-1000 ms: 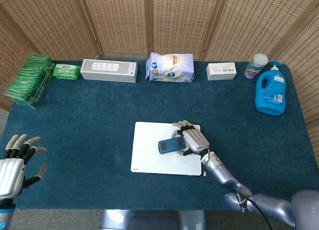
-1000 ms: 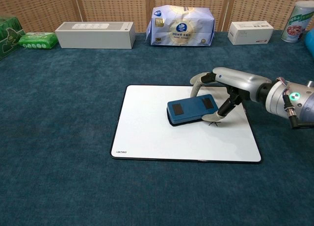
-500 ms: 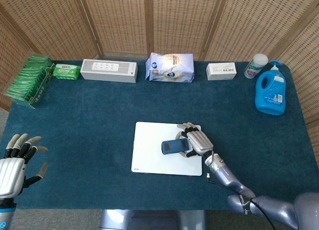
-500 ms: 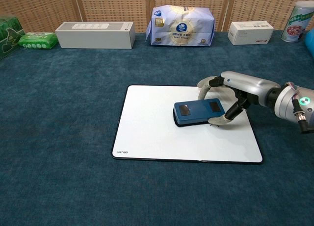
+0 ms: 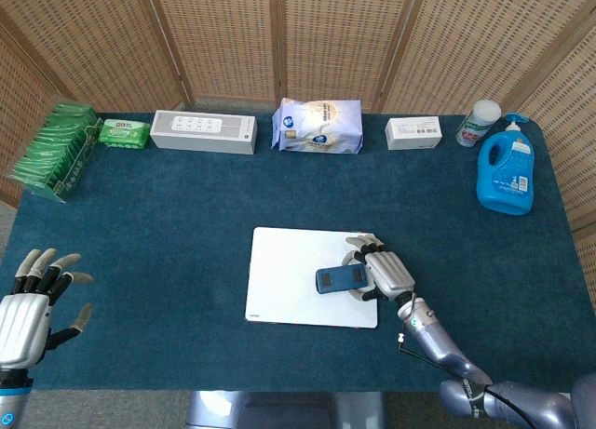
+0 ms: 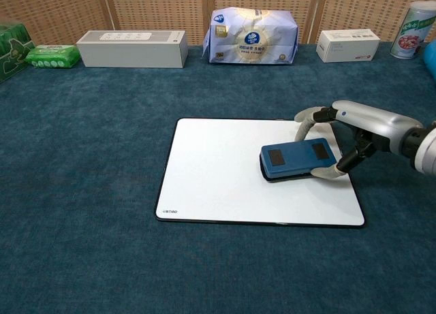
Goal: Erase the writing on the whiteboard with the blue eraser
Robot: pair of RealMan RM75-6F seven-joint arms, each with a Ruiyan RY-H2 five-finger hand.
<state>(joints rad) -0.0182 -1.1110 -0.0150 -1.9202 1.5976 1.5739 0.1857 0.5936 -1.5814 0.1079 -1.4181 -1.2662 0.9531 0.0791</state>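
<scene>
Blue eraser (image 6: 296, 160) lies flat on the right part of the whiteboard (image 6: 218, 178), its long side roughly across the board, two dark patches showing on its top. The right hand (image 5: 386, 273) grips it from the right end: in the chest view pale fingers (image 6: 308, 120) curve round the far edge and another wraps the near edge, with the eraser's right end tucked between them. From the head view the same hand sits over the board's right border, its silver back upward, the forearm running down toward the lower right corner.

No writing can be made out on the board's white surface in either view; only a small logo shows at its near left corner. The board rests on the dark teal cloth of the worktop (image 5: 168, 224), about midway across and toward the near side.

The left hand (image 5: 28, 303) hovers off the near left corner of the worktop, well apart from the board, fingers spread and holding nothing.

Along the far edge stand a rack of green packets (image 5: 56, 150), a green wipes pack (image 5: 123, 132), a long white box (image 5: 203, 130), a pale blue-and-white bag (image 5: 317, 126), a small white carton (image 5: 414, 131), a white canister (image 5: 478, 123) and a blue detergent bottle (image 5: 506, 173). Woven wicker screens (image 5: 279, 38) close off the back
</scene>
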